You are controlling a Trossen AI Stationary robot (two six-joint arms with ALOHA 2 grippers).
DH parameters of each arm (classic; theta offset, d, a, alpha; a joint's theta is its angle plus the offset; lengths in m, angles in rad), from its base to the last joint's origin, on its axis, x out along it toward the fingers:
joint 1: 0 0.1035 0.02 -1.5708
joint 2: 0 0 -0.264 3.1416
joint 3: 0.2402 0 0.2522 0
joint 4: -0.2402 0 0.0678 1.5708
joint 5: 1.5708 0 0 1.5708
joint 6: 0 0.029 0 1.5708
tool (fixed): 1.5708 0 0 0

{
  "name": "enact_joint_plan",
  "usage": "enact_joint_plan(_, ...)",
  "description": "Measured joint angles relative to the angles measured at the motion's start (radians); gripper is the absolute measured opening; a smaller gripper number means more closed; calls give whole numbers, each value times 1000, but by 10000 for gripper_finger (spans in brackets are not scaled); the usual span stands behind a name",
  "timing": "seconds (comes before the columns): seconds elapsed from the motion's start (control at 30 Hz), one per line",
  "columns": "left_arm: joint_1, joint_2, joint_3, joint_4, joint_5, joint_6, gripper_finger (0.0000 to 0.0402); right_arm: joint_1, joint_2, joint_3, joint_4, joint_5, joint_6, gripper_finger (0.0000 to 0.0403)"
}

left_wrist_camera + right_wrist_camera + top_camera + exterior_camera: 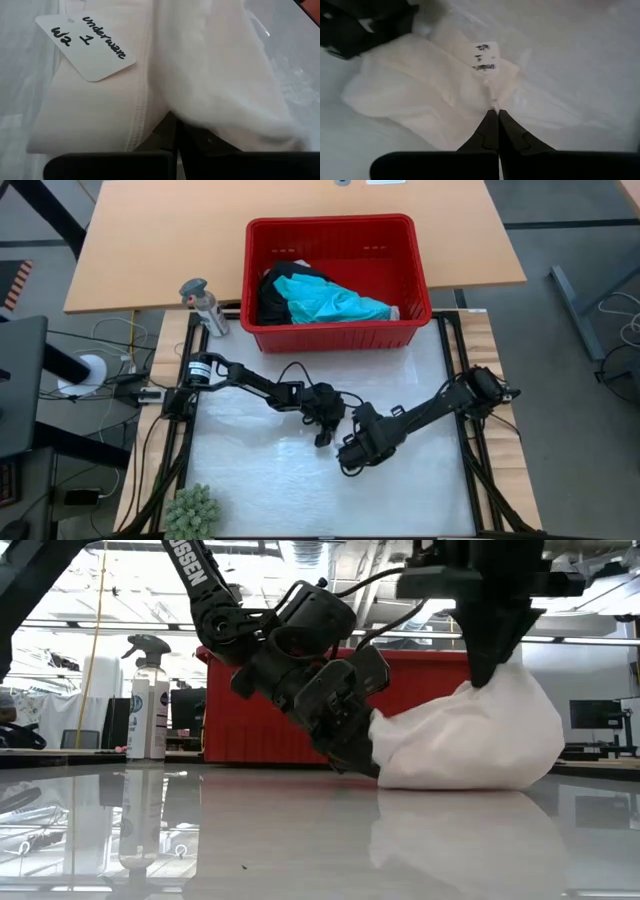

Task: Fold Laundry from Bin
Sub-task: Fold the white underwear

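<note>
A small plant (191, 512) sits at the table's near left corner, well clear of the work. On the white mat (260, 490) at mid-table, the two grippers meet over one piece of the laundry: a small pale garment (470, 740) with a paper tag (85, 47) reading "underwear". The left gripper (322, 440) comes in low from the left, its fingers closed on the garment's left edge right at the mat, judging by the low view and by the cloth bunched over its fingers in the left wrist view. The right gripper (352, 453) points down from above, pinched shut on the top of the cloth, so the garment hangs tented between the two holds with its bottom resting on the mat. Holding two separate points this way most likely serves to spread or turn the piece flat before a fold; the fold itself does not look made yet.

Farther back, the bin (415, 275) stands at the table's far edge, centred between the arms so either can reach in. Inside lie a turquoise shirt (335, 302) and black clothing (272, 292), still to be taken out. A spray bottle (205, 307) stands just left of the bin.
</note>
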Motion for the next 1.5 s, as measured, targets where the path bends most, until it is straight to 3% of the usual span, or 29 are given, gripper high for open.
enact_joint_plan(0.67, 2, 0, 0, -1, 8, -73, 0, -32, 1, -133, 72, 46, -28, 18)
enact_joint_plan(1.2, 2, 0, 0, 16, 7, -155, 0, -73, 1, -137, 81, 142, -103, 37)
enact_joint_plan(1.5, 3, -3, 0, 17, 7, -187, 0, -70, 1, -137, 68, 131, -108, 111)
